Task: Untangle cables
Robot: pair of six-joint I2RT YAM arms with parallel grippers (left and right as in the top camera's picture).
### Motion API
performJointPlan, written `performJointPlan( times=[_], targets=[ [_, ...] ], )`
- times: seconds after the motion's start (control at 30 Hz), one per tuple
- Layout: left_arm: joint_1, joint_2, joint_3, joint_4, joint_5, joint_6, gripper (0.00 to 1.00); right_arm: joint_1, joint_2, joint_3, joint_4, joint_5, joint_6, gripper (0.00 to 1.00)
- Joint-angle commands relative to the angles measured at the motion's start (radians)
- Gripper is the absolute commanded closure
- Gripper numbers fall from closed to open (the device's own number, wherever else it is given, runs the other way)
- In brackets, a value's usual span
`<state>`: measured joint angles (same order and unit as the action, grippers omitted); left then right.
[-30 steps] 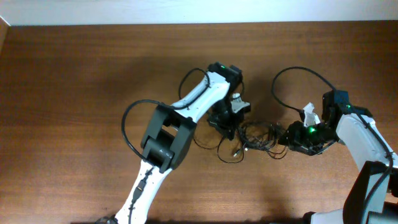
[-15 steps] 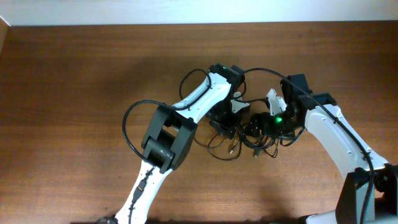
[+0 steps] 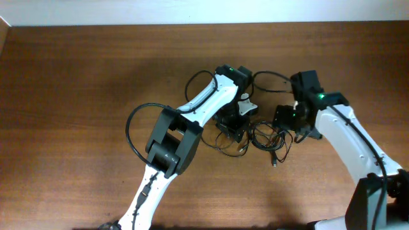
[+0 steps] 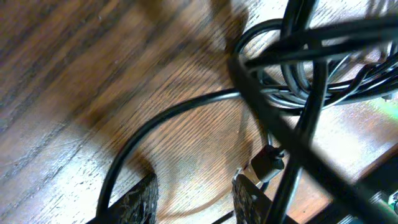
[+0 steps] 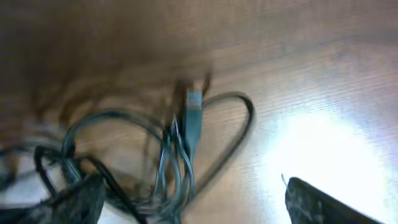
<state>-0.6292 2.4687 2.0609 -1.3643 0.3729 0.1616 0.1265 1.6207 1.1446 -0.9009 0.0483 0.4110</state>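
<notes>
The cables [image 3: 265, 137] lie as a small tangled bundle of thin black cords on the wooden table, between my two grippers. My left gripper [image 3: 234, 128] sits at the bundle's left edge. In the left wrist view it [image 4: 194, 202] is open over bare wood, with the cords [image 4: 292, 81] crossing just ahead and a small plug [image 4: 267, 163] beside the right finger. My right gripper [image 3: 287, 121] hangs at the bundle's right side. In the right wrist view it [image 5: 199, 208] stands wide open, with loose cable strands [image 5: 177, 168] and a plug end [image 5: 193, 115] lying between its fingers.
Thick black arm cables [image 3: 131, 128] [image 3: 268, 75] loop beside the left arm and above the right wrist. The brown table [image 3: 77, 96] ends at a white wall along the top [image 3: 192, 13].
The right arm has moved toward the far edge of the table and its jaws have spread wide, letting the cords go slack. The left gripper has gone from shut to open.
</notes>
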Motion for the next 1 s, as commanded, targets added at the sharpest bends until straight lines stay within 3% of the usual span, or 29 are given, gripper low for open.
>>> performJointPlan(
  times=[0.0, 0.1, 0.2, 0.23, 0.27, 0.3, 0.53, 0.63, 0.83, 0.87, 0.97],
  targets=[
    [-0.001, 0.022, 0.000, 0.024, -0.041, 0.013, 0.56, -0.021, -0.008, 0.152, -0.123, -0.332, -0.212, 0.07],
    [-0.001, 0.022, 0.000, 0.028, -0.040, 0.013, 0.54, -0.019, -0.008, 0.177, -0.227, -0.494, -0.356, 0.12],
    [-0.001, 0.022, 0.000, 0.028, -0.040, 0.013, 0.53, 0.014, -0.008, 0.130, -0.220, -0.494, -0.356, 0.41],
    [-0.001, 0.022, 0.000, 0.029, -0.040, 0.013, 0.53, 0.046, -0.008, 0.089, -0.194, -0.493, -0.356, 0.70],
    [-0.001, 0.022, 0.000, 0.029, -0.040, 0.012, 0.53, 0.065, -0.008, 0.061, -0.166, -0.493, -0.355, 0.83],
    [-0.001, 0.022, 0.000, 0.029, -0.040, 0.012, 0.53, 0.079, -0.008, 0.031, -0.127, -0.490, -0.354, 0.90],
    [-0.001, 0.022, 0.000, 0.033, -0.037, 0.012, 0.45, 0.031, -0.006, -0.105, 0.099, -0.305, -0.252, 0.96],
    [-0.001, 0.022, 0.000, 0.038, -0.037, 0.012, 0.30, -0.005, 0.025, -0.117, 0.163, -0.216, -0.204, 0.96],
    [-0.001, 0.022, 0.000, 0.044, -0.042, 0.012, 0.28, -0.062, 0.215, -0.119, 0.270, -0.121, -0.166, 0.96],
    [-0.001, 0.022, 0.000, 0.044, -0.060, 0.011, 0.33, -0.069, 0.239, -0.119, 0.277, -0.122, -0.166, 0.96],
    [0.000, 0.022, 0.000, 0.048, -0.197, -0.087, 0.66, -0.070, 0.262, -0.119, 0.266, -0.122, -0.167, 0.96]
  ],
)
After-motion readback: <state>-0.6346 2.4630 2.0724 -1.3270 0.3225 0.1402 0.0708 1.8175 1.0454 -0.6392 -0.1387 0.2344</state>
